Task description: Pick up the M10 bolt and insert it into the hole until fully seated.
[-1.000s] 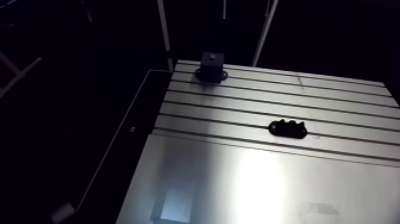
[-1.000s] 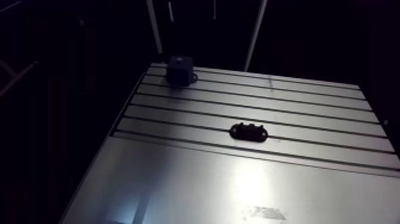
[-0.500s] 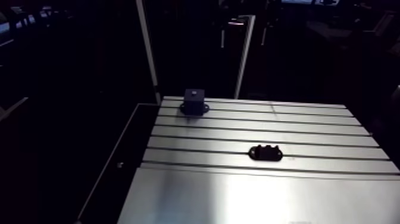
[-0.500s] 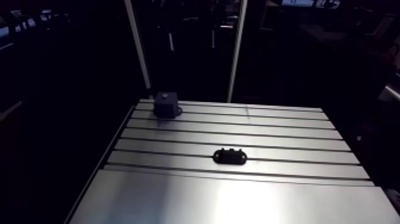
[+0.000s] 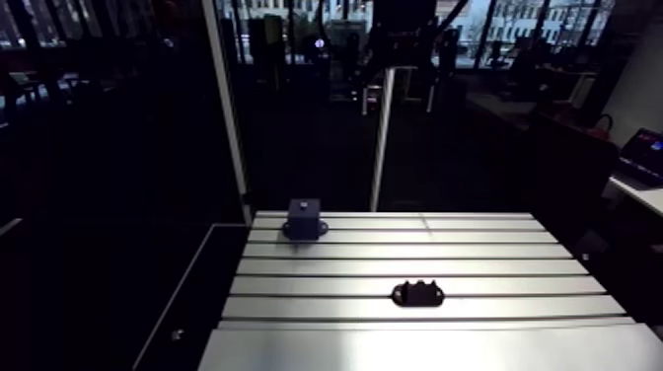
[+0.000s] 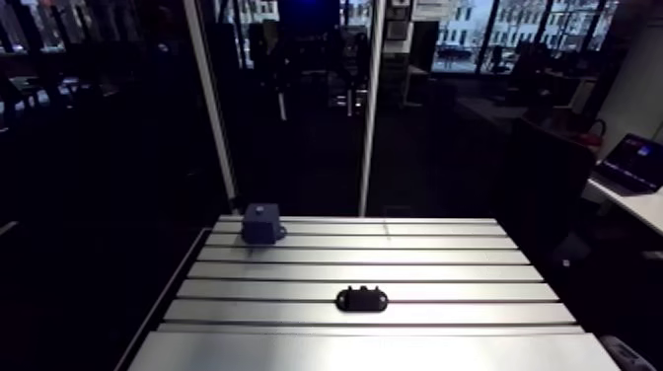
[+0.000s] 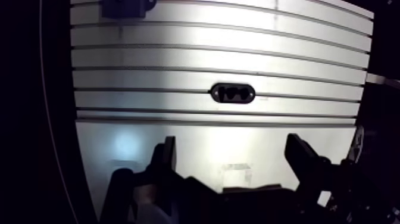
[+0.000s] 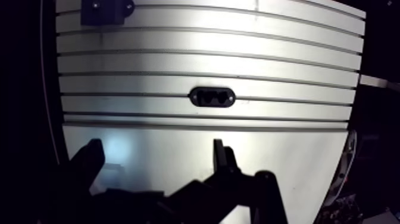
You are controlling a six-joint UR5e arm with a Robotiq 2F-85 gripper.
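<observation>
A black oval holder (image 7: 233,93) with a few dark recesses lies on a slotted strip of the aluminium table (image 7: 178,59), ahead of my gripper. In the arm view the black oval holder (image 5: 417,293) shows small bumps on top; I cannot make out a separate bolt. A dark blue block (image 5: 303,219) with a hole in its top stands near the table's far left corner. In the wrist view the dark blue block (image 8: 104,9) lies well beyond the holder. My gripper (image 7: 233,156) hangs above the smooth front plate, open, with nothing between its fingers (image 7: 166,156).
The table's left edge (image 5: 232,296) drops to a dark lower shelf. Two upright posts (image 5: 383,138) stand behind the far edge. Slots run across the table's far half; the near half is a smooth plate (image 7: 196,143).
The arm view has swung up and back, so the table sits lower in it and more of the room shows. The holder and block have not moved on the table.
</observation>
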